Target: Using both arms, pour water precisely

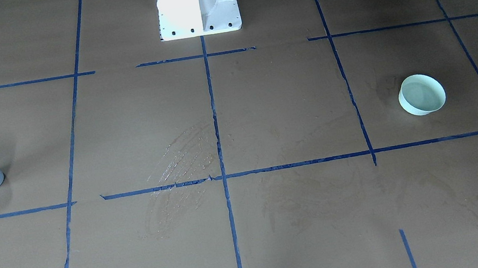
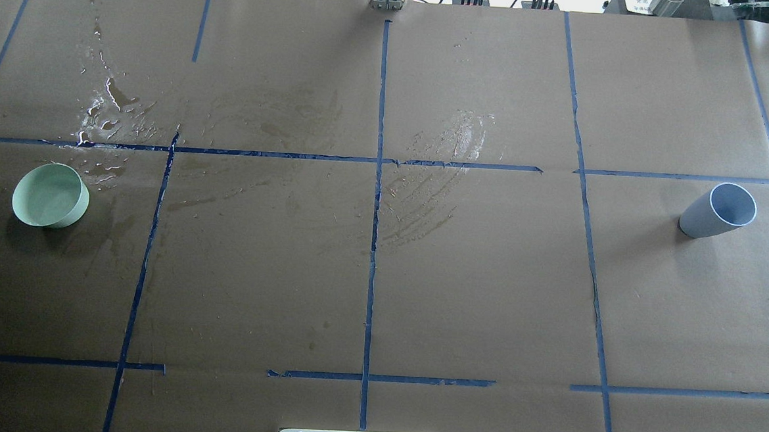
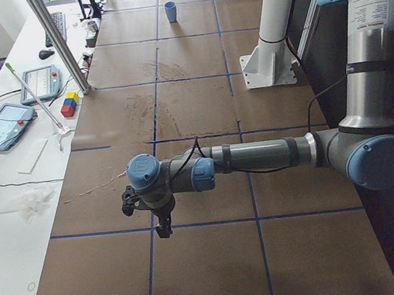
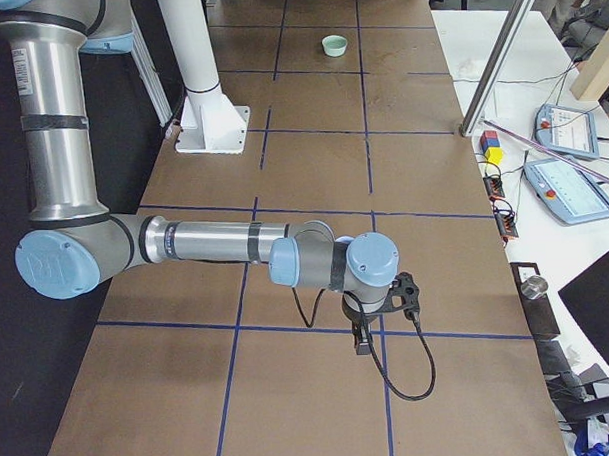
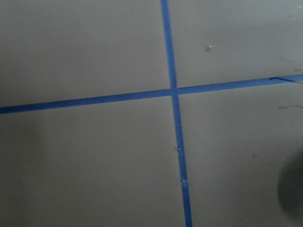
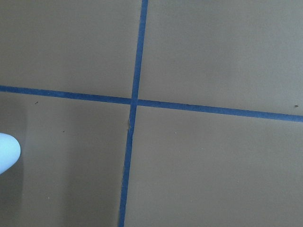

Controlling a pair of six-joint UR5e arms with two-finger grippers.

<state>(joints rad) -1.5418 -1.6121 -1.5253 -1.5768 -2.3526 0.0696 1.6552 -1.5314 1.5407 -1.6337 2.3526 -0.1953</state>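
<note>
Brown paper gridded with blue tape covered the worktop [image 2: 257, 268]. In the overhead view, the grey cup [image 2: 717, 210] stood upright at 3 o'clock, nearer the right arm [image 4: 215, 241]. The green bowl [image 2: 50, 195], apparently holding water [image 1: 423, 96], sat at 9 o'clock, nearer the left arm [image 3: 257, 157]. Whether the left claw [image 3: 155, 216] or the right claw [image 4: 382, 310] was released or clenched could not be told.

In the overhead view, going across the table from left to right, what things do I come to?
Green bowl → streaky smear on the paper just right of the centre line → blue-grey cup. The splashes near the bowl overlap it, so they are left out.
</note>
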